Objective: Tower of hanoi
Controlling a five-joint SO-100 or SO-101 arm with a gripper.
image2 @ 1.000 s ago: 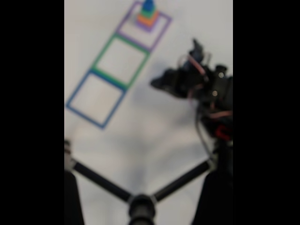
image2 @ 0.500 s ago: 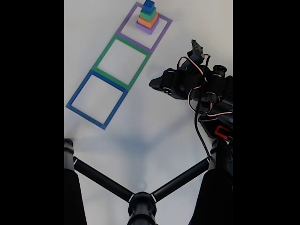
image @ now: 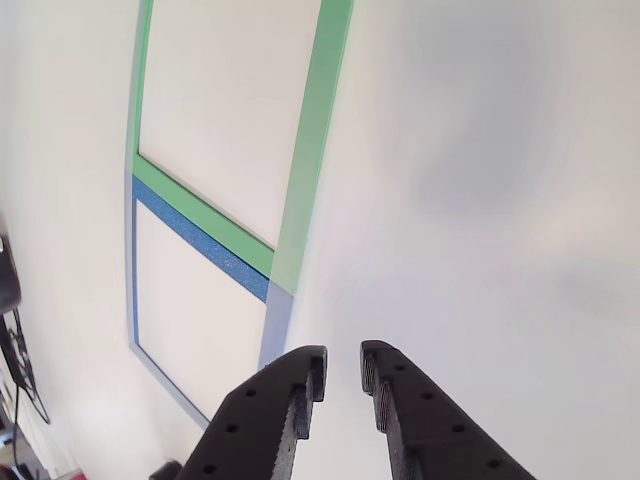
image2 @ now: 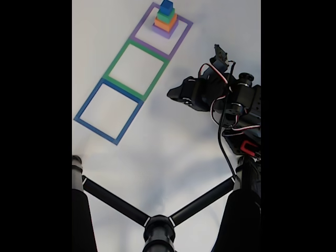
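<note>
Your white bench (image2: 173,147) carries three taped squares in a diagonal row: in the fixed view, blue (image2: 108,112) at about 8 o'clock, green (image2: 136,70) in the middle, purple (image2: 161,30) at 1 o'clock. The arm (image2: 231,105) is folded over bare bench at 3 o'clock of the green square, well apart from all three.

The block stack (image2: 166,18) stands complete inside the purple square: purple base, then orange, green, and the small blue block (image2: 167,7) on top.

The end effector (image: 343,375) holds nothing; in the other view its jaws stand a narrow gap apart over bare bench, just beside the green and blue tape.

You seem to be at the very start, with no block lifted. Your next move likely calls for reaching toward 12 o'clock, opening wider, and pinching only the blue block without nudging the ones beneath.
</note>
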